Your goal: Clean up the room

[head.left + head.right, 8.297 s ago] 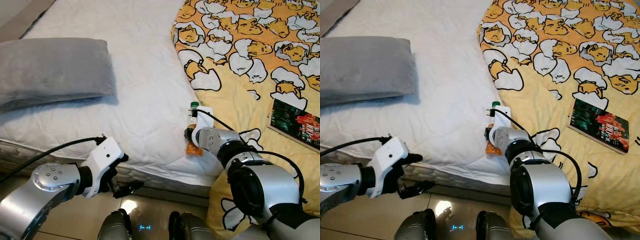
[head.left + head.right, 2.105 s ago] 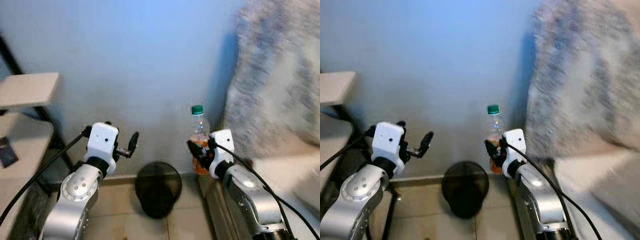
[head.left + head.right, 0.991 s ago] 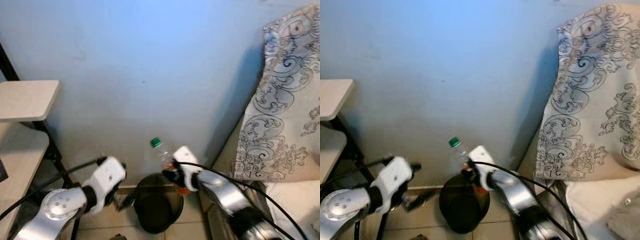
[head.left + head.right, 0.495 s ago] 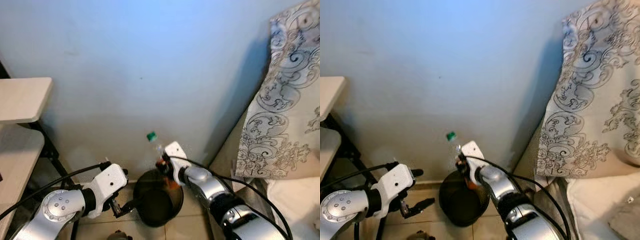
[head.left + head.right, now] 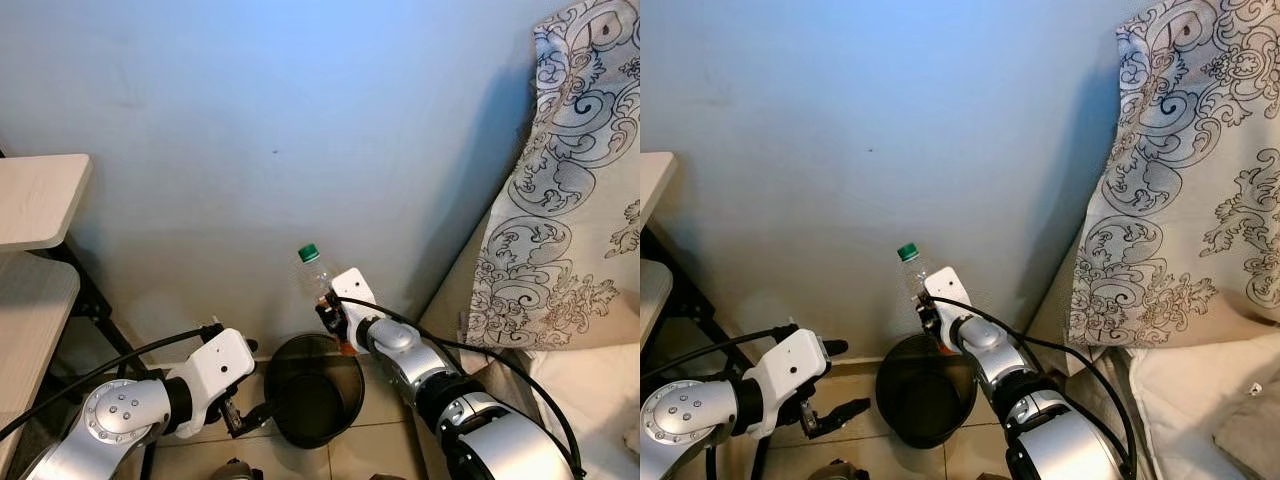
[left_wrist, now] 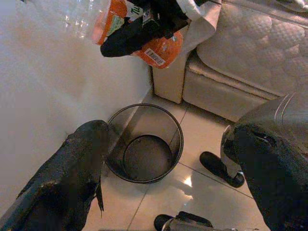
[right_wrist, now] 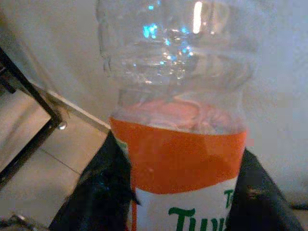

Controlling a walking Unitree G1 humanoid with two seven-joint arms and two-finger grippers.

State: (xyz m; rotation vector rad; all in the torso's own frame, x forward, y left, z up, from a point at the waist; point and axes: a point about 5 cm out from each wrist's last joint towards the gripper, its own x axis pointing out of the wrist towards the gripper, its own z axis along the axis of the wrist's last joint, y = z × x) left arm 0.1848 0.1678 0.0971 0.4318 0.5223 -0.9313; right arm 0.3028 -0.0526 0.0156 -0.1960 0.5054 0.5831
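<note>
Clear plastic bottle [image 5: 318,287] (near-empty, so likely light, thin-walled, a bit slick) sits clamped at its orange label by the right gripper [image 5: 335,322], well above the bin [image 5: 312,391] rim. Left gripper [image 5: 243,416] well above the bin's height, fingers spread, empty.

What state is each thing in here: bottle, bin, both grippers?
Bottle: capped, tilted, held above the bin.
Bin: upright on the floor, empty.
Right gripper: shut on the bottle's orange label.
Left gripper: open, holding nothing, well above the bin's height.
</note>
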